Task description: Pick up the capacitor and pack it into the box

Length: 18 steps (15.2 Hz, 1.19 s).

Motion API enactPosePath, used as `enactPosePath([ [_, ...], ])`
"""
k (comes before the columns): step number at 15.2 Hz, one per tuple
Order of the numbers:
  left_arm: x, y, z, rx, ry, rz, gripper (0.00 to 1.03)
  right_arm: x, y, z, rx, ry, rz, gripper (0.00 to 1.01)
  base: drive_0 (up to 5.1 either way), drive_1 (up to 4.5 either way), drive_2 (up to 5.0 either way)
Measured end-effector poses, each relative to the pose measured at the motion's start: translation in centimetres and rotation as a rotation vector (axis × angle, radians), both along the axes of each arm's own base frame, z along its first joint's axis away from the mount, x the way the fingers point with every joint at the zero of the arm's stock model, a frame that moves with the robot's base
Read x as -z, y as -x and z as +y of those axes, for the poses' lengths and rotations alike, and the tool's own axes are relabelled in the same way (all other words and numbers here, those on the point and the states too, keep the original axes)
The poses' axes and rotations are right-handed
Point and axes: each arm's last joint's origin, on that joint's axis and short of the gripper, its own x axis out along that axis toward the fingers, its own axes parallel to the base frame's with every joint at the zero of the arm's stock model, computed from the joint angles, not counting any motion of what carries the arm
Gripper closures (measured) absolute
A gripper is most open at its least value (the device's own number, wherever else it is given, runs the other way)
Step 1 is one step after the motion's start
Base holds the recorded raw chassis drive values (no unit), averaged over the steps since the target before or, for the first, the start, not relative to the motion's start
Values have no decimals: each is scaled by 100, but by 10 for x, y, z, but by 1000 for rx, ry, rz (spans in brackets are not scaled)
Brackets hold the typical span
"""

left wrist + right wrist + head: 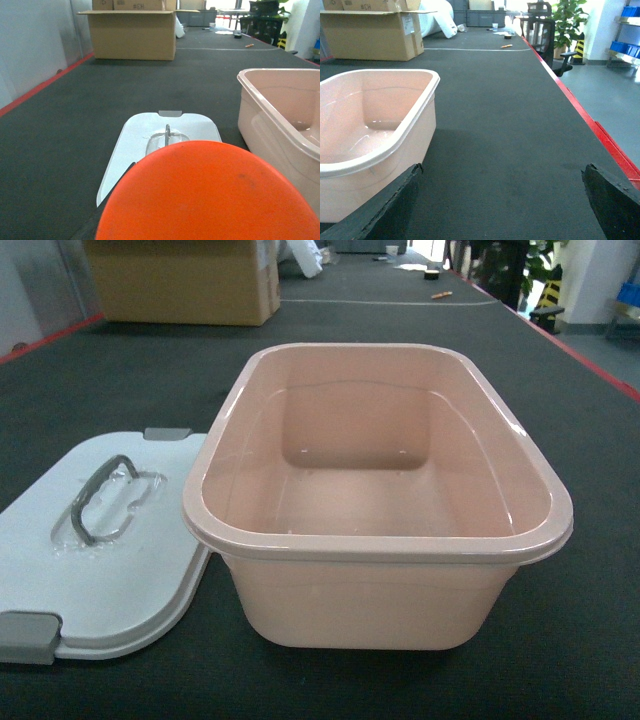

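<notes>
The pale pink rectangular plastic box (378, 540) stands upright and lidless on the dark table (120, 380), long axis running away from the robot, its grey lid (100, 570) flat beside it; the right gripper (502, 200) is spread wide, the left gripper is partly closed, most likely on an orange round object (207, 192).

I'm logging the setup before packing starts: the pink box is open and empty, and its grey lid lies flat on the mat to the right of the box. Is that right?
Not quite. The grey lid lies to the left of the pink box, not the right, as the head view shows. The rest holds: the box is open and empty, and the lid lies flat on the mat.
</notes>
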Motion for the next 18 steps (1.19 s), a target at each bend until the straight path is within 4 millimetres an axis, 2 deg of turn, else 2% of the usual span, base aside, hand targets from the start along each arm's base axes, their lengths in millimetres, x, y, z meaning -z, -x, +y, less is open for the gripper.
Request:
enactPosePath([
  [9,0,0,0,0,0,0,60,0,0,0,0,0,0,3,0,0,0],
  [11,-9,-5,-8,-243,-72,-30,60,0,0,0,0,0,0,3,0,0,0],
  [13,-13,-12,8,-559,-116,-5,60,0,0,0,0,0,1,3,0,0,0],
  [14,-25,-21,14,-586,-123,-41,60,0,0,0,0,0,0,3,0,0,0],
  [15,-45,-38,18,-562,-144,-94,60,0,0,0,0,0,0,3,0,0,0],
  [17,-80,-86,15,-432,-140,-138,60,0,0,0,0,0,0,3,0,0,0],
  [18,-89,-118,8,-322,-118,-99,60,0,0,0,0,0,0,3,0,0,0],
])
